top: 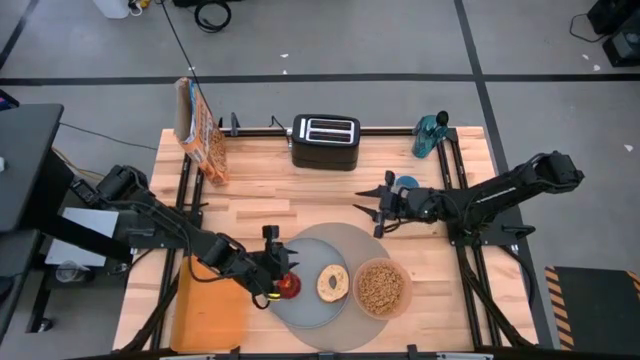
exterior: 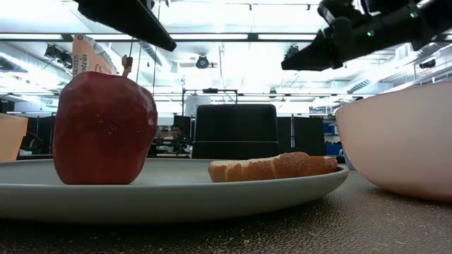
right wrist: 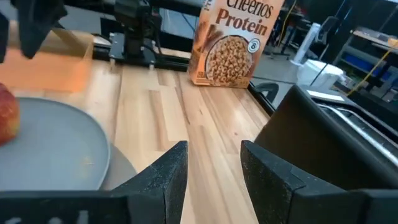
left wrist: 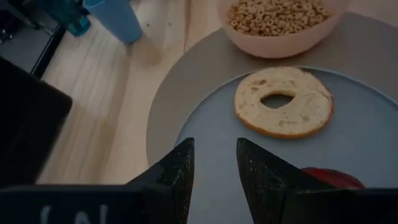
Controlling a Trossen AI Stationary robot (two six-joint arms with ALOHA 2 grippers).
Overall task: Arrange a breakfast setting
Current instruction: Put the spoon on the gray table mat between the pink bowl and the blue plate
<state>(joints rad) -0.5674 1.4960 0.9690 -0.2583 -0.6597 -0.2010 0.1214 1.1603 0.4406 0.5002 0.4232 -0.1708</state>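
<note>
On the wooden table (top: 300, 190), near its front edge, lay a large round grey mat (top: 318, 238) with a smaller grey plate (top: 312, 305) on top of it. A red apple (top: 288, 287) stood upright on the plate's left part, and a bagel (top: 332, 283) lay flat on the plate's right part, apart from the apple. A translucent pink bowl (top: 381, 288) filled with cereal rings sat on the mat just beside the plate's right rim.

The left gripper (top: 275, 265) hung just above and slightly behind the apple, its fingers parted with a narrow gap and nothing between them; the apple sat free on the plate below. In the left wrist view the apple (left wrist: 329, 178) showed as a red edge just beyond one finger, the bagel (left wrist: 283, 101) farther ahead and the bowl (left wrist: 283, 25) beyond that.

The right gripper (top: 372, 207) waited above the bare wood behind the mat, in front of the black toaster (top: 325, 142), well apart from the bowl and plate. Its fingers (right wrist: 168, 171) stood apart and held nothing.

A cereal box (top: 200, 130) stood at the table's back left, a flat orange tray (top: 208, 305) lay left of the mat, and a blue cup (top: 405, 184) stood near the right arm.
</note>
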